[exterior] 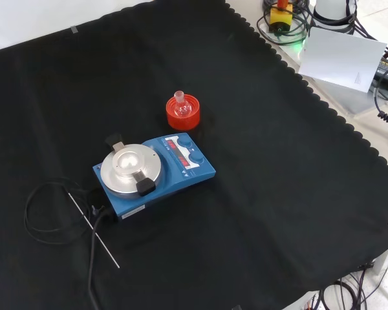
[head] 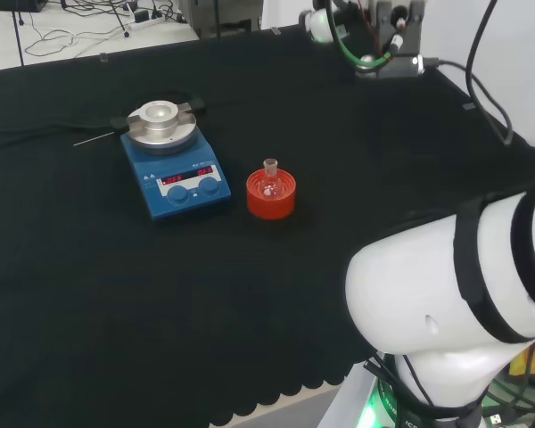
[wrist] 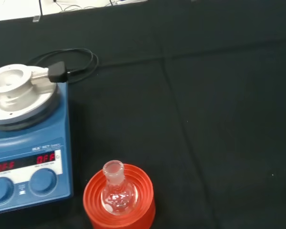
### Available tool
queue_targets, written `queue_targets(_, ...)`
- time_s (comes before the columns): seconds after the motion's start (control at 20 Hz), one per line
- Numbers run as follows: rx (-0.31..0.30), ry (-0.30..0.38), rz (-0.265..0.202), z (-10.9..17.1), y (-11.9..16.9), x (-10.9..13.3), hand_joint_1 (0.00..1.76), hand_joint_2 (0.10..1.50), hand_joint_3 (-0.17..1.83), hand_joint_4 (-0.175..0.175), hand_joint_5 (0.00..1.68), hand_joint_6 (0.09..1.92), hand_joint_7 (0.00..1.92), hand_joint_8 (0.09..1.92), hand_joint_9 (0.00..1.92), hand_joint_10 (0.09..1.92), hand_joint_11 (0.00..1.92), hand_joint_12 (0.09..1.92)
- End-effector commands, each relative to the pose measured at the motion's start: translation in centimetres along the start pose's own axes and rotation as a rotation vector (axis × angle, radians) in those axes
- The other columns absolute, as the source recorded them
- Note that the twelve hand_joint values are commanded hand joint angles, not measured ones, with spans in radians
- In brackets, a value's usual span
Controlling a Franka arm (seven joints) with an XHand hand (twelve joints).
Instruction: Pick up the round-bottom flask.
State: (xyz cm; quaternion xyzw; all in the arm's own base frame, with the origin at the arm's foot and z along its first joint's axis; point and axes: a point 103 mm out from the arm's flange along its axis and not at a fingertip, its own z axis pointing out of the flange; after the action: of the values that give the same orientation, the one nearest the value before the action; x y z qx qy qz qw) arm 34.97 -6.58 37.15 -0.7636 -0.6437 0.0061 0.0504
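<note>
Near the middle of the black-covered desk, a small round-bottom flask of clear glass sits upright in a red ribbed ring stand. Its short neck points straight up and its round bulb rests down in the hollow of the stand. Whether the flask holds anything cannot be told. In the wrist view the flask and its stand appear close and large, the bulb nested in the red rings.

Just beside the stand, to its left in the head view, is a blue magnetic stirrer hotplate. The two are close but apart, with a strip of black cloth between them. The stirrer has a round silver top plate, a red lit display and two blue knobs on its sloping front. In the front view the stirrer lies nearer the camera than the flask. A black cable loops on the cloth to the stirrer's left in that view, and a thin metal rod lies flat there too, crossing near the cable.

In the head view the arm's large white link fills the lower right, well apart from the flask. How the hand's fingers are set cannot be told.
</note>
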Motion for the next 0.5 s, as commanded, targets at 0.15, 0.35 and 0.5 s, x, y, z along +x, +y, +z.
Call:
queue_targets(0.15, 0.055, 0.056, 0.017, 7.1, 4.9, -2.2, 0.4, 1.19, 0.25, -0.042, 0.43, 0.31, 0.08, 0.58, 0.21, 0.69, 0.0, 1.34)
queue_targets(0.35, 0.121, 0.046, 0.011, 10.4, 6.8, -1.9, 0.51, 1.1, 0.25, -0.042, 0.43, 0.27, 0.08, 0.59, 0.22, 0.69, 0.0, 1.35)
queue_targets(0.5, 0.15, 0.048, 0.014, 12.6, 7.7, -1.5, 0.6, 1.0, 0.33, -0.04, 0.45, 0.2, 0.09, 0.6, 0.23, 0.7, 0.0, 1.36)
